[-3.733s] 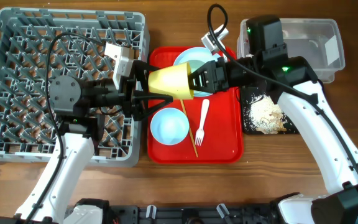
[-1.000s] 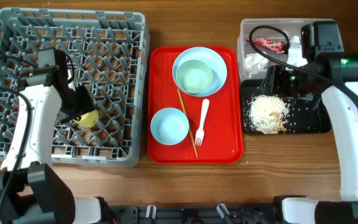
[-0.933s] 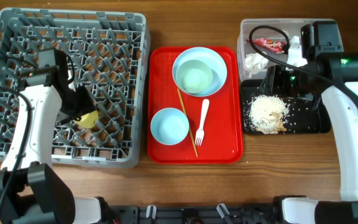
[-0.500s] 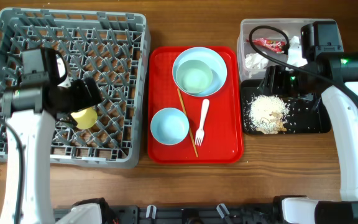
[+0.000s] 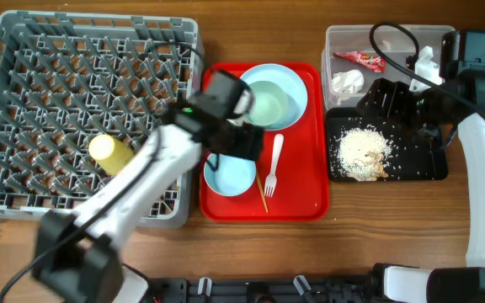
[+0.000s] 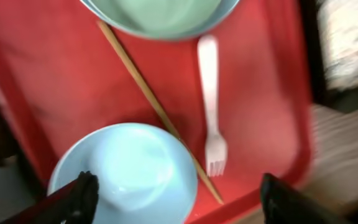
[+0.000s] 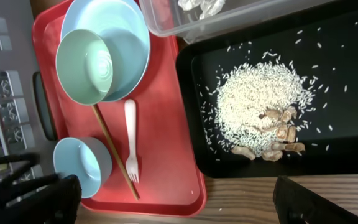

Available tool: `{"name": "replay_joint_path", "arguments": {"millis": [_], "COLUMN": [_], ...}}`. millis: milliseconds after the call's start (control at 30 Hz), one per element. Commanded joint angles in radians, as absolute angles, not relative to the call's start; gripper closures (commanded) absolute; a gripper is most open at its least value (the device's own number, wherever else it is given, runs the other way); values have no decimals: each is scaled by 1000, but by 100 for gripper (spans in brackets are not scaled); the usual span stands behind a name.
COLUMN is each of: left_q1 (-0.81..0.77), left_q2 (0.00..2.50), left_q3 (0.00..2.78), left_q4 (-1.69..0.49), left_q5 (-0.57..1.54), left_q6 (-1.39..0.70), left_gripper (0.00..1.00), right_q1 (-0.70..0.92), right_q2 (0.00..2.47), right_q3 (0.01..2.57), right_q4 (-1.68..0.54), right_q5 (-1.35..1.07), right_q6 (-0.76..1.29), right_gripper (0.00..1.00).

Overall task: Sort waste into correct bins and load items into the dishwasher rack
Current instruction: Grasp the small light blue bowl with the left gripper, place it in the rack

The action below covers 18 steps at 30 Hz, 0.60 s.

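1. Two sets of jaws, both spread wide and holding nothing. My left gripper [image 6: 178,186] hangs over the red tray [image 6: 260,93], and my right gripper [image 7: 173,196] hangs over the black tray [image 5: 419,164].
2. One item sits right under my left jaws: the small pale-blue bowl [image 6: 126,177]. It lies between my fingers [image 6: 82,186], off-centre toward one of them. My left arm is far nearer to it, and my right is well apart, beyond the tray's lip.
3. Being round, the bowl has no long axis, so I judge that a pinch on its rim is the way in.
4. One hazard is the chopstick [image 6: 148,99], which runs diagonally just beside the bowl's rim on the fork side. I cannot tell whether they touch.
5. Beyond it lies the white fork [image 6: 209,93], along the tray's length with its tines toward the near edge.
6. At the tray's far end the second bowl [image 5: 263,105] sits in the plate [image 5: 297,84], apart from my target.
7. The dishwasher rack [image 5: 23,50] stands just beside the red tray on the bench. A yellow cup [image 5: 109,151] lies among its pegs, and the pegs nearer the tray are free.
8. Waste looks sorted: rice [image 5: 362,151] is in the black tray, and the wrapper [image 5: 356,57] and napkin [image 5: 348,82] are in the clear tub [image 5: 445,38].
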<state>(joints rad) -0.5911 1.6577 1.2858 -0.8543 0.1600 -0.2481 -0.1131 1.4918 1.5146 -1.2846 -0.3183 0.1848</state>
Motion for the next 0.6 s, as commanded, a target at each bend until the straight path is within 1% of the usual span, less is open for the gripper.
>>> {"name": "replay_joint_path", "arguments": {"millis": [0,133,233,300,433,500,567], "left_q1": [-664,-724,-733,-733,-732,-720,-674], "left_q2": [1797,1914,1918,1919,1909,1867,1779], "left_q3": [1292,1292,1293,1293,1298,1345,1443], "left_q4": [-855,-855,-852,-852,-856,-905,-984], "left_q5": [99,99,99,99,99,91,92], "left_q6": [-251,-251,-251,-251,-251,-250,-242], "left_gripper": [33,55,82,96,96,96,96], "right_q1": [-117,-117,-117,-117,-117,-117,-117], "right_q2": [1479,1479,1479,1479,1479,1479,1479], "right_q3": [1531,1531,1531,1531,1531,1531,1531], "right_q4": [-1288,-1291,-1293,-1293,-1296,-1296,-1296], "right_q5": [-339,-339,-339,-339,-339,-339,-339], "right_q6": [183,183,183,183,183,183,183], "right_gripper": [0,0,0,0,0,0,0]}}
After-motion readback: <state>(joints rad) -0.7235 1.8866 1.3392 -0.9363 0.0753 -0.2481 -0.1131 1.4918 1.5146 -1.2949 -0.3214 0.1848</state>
